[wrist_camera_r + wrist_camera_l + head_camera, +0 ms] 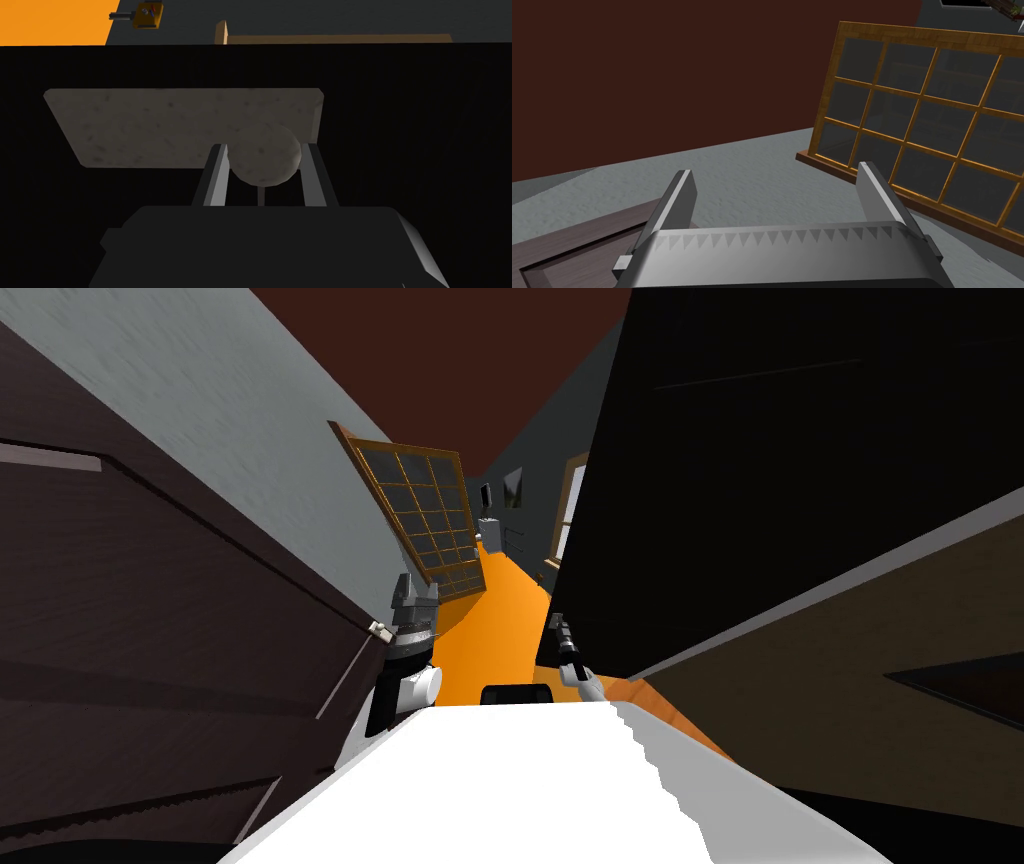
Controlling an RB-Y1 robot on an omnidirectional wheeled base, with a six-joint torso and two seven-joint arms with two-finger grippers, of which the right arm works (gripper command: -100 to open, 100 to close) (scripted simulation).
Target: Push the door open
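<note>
Two thin, light grey fingers [216, 175] of the right gripper [264, 146] stand close together, one pressed against each side of a round, speckled grey door knob [262, 155], so the gripper is clamped on it. Just behind the knob is a flat rectangular backplate [165, 125] of the same speckled grey. Both are mounted on the flat black door [410, 125] (so dark that no panel or grain can be made out on it). Past the door's far edge a patch of bright orange floor [50, 20] shows.

In the head view the black door rises on the robot's right, with the right gripper at its near edge. The orange floor runs away through the gap beside it.

On the other side, the left gripper [776, 168] holds nothing, its two fingers [679, 195] spread wide apart. It faces a rough, light grey wall [752, 160]. A dark brown wooden panel [577, 240] lies just beside the gripper, and a honey-coloured wooden frame of many dark glass panes [927, 115] is farther along that wall. Beyond the wall's edge is a flat, dark maroon surface [662, 75].
</note>
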